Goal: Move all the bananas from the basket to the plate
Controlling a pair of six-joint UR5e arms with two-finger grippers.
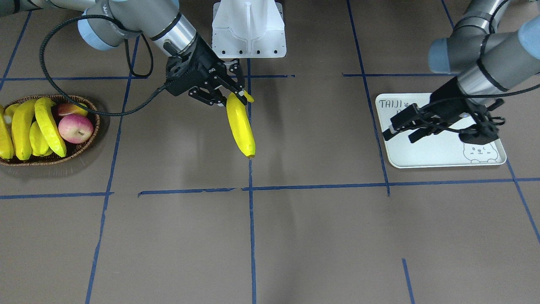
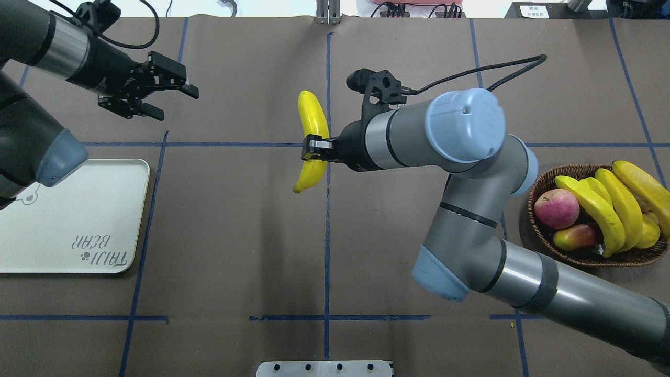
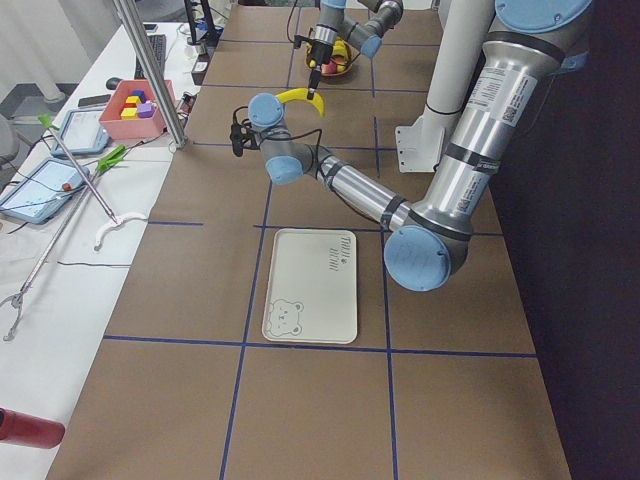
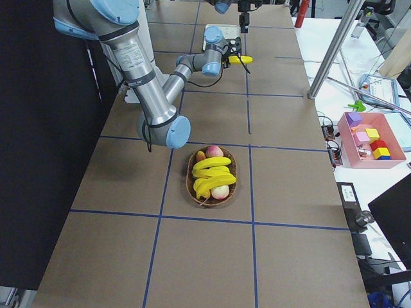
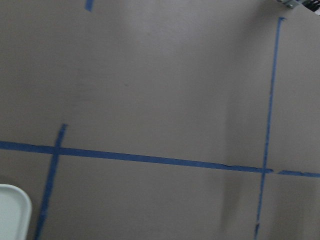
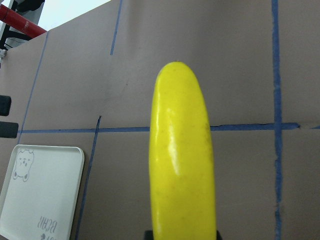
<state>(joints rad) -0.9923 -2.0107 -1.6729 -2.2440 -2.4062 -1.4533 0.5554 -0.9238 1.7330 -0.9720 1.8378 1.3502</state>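
My right gripper (image 2: 313,149) is shut on a yellow banana (image 2: 312,118) and holds it above the middle of the table, gripped near one end (image 1: 240,124). The banana fills the middle of the right wrist view (image 6: 182,160). The other bananas (image 2: 602,209) lie in the brown wicker basket (image 2: 532,201) at the table's right end. The white plate (image 2: 63,220) with the bear drawing lies bare at the left end. My left gripper (image 2: 175,103) is open and empty, in the air beyond the plate's far edge; in the front-facing view the gripper (image 1: 398,131) hangs over the plate (image 1: 438,152).
A red apple (image 2: 556,208) and a reddish-yellow fruit (image 2: 576,236) share the basket with the bananas. Blue tape lines (image 2: 327,235) cross the brown table. The robot's white base (image 1: 249,29) stands at the table's near edge. Off the table, a side bench holds a pink box of blocks (image 4: 371,138).
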